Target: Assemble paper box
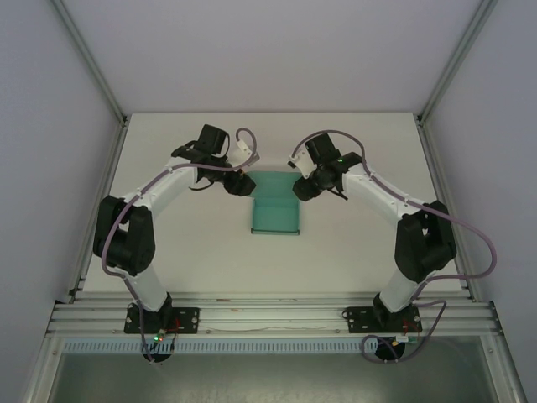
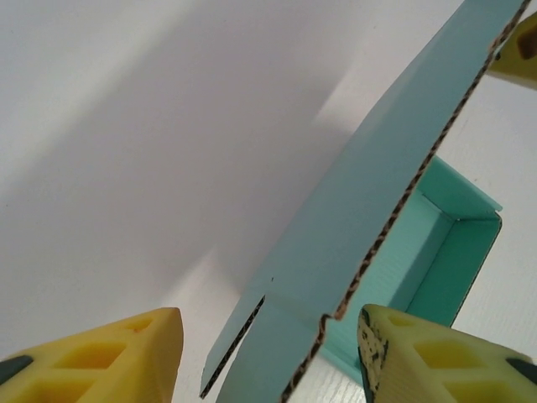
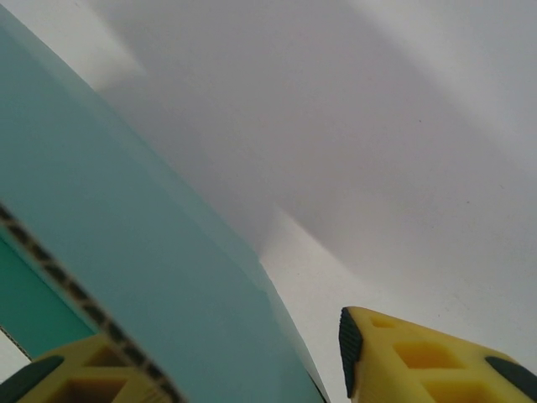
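Observation:
The teal-green paper box (image 1: 275,214) lies mid-table, partly folded, with its far flap raised. My left gripper (image 1: 242,183) is at the flap's left end and my right gripper (image 1: 304,189) at its right end. In the left wrist view the flap (image 2: 377,193) stands up between my left gripper's (image 2: 268,336) yellow fingers (image 2: 134,353), with a gap on both sides, and the box's open tray (image 2: 436,243) lies behind it. In the right wrist view the flap (image 3: 126,243) slants between my right gripper's (image 3: 226,361) jaws. It lies against the left finger (image 3: 75,378), and the right finger (image 3: 403,361) stands just off it.
The white table (image 1: 168,252) is enclosed by white walls and aluminium posts (image 1: 92,67). A metal rail (image 1: 268,319) with both arm bases runs along the near edge. One yellow finger of the right gripper (image 2: 520,50) shows at the top corner of the left wrist view.

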